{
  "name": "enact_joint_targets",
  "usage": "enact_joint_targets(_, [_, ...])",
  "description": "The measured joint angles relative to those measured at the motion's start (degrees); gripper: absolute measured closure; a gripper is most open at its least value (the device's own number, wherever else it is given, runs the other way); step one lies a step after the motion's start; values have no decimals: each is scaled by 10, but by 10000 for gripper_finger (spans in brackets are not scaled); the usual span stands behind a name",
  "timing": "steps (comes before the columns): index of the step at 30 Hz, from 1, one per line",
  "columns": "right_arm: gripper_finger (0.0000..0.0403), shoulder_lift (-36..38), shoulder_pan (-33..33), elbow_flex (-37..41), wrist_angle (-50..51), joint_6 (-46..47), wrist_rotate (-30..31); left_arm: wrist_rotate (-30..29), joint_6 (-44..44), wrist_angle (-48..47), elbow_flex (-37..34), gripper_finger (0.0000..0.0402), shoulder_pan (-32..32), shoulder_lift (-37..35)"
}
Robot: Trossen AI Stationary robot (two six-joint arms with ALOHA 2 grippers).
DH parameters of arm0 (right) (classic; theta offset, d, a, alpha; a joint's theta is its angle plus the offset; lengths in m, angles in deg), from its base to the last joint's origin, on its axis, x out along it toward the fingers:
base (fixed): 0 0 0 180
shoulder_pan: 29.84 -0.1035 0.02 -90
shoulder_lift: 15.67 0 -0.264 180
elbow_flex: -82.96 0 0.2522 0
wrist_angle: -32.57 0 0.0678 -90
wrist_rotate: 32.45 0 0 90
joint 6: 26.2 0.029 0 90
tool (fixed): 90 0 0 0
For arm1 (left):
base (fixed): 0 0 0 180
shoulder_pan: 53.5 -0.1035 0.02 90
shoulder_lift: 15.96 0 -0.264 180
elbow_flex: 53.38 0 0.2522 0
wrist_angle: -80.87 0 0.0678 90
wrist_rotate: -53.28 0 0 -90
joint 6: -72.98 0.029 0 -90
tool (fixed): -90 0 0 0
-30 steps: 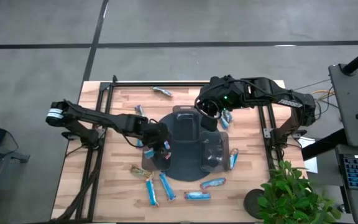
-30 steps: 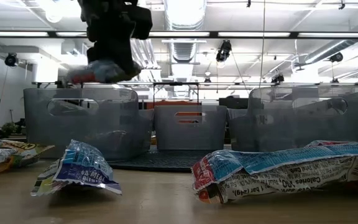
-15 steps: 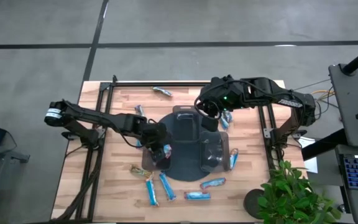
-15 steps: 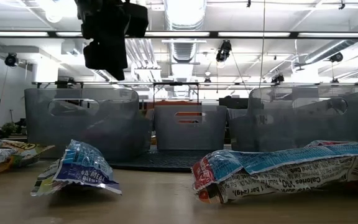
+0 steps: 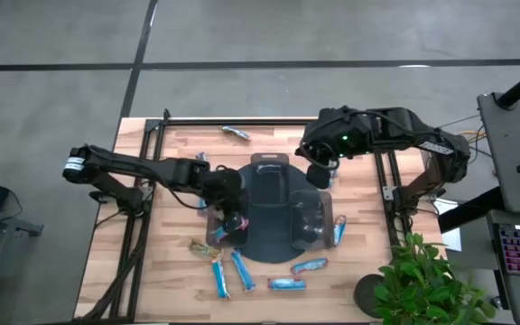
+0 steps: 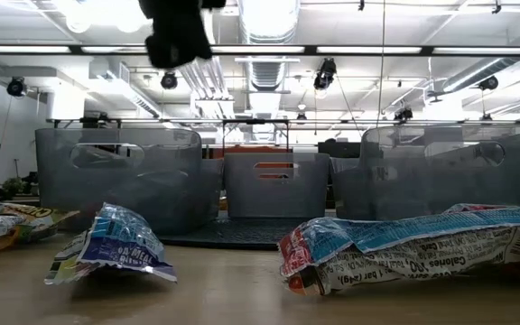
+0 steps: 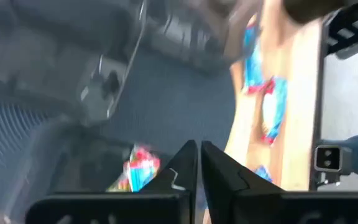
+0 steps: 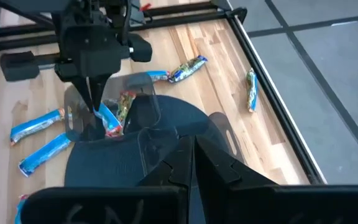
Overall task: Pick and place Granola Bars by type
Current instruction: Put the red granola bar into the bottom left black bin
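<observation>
Left pincer (image 5: pixel 227 219) (clenched, empty) hangs above bin's rim (image 5: pixel 213 236); right pincer (image 5: pixel 319 173) clenched.

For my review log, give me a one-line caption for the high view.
Left gripper, shut and empty, hovers over the tray's left bin; right gripper waits shut.

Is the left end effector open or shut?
Shut and empty: in the left wrist view the left end effector has its fingers nearly touching, nothing between.

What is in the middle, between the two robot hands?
In the high view, a clear bin on the dark round tray sits between the left gripper and the right gripper.
</observation>
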State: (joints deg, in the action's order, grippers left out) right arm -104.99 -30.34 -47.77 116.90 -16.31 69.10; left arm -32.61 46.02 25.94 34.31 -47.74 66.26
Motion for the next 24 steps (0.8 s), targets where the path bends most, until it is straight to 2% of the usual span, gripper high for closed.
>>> enact_joint_targets(8, [394, 24, -21, 0, -2, -30, -54, -74, 71, 2, 48, 401, 0, -51])
enact_joint_targets(14, [394, 21, -56, 0, -2, -43, -92, -136, 84, -7, 45, 401, 0, -112])
enact_joint_targets(24, [394, -16, -91, 0, -24, -38, -103, -217, 88, -30, 44, 402, 0, -182])
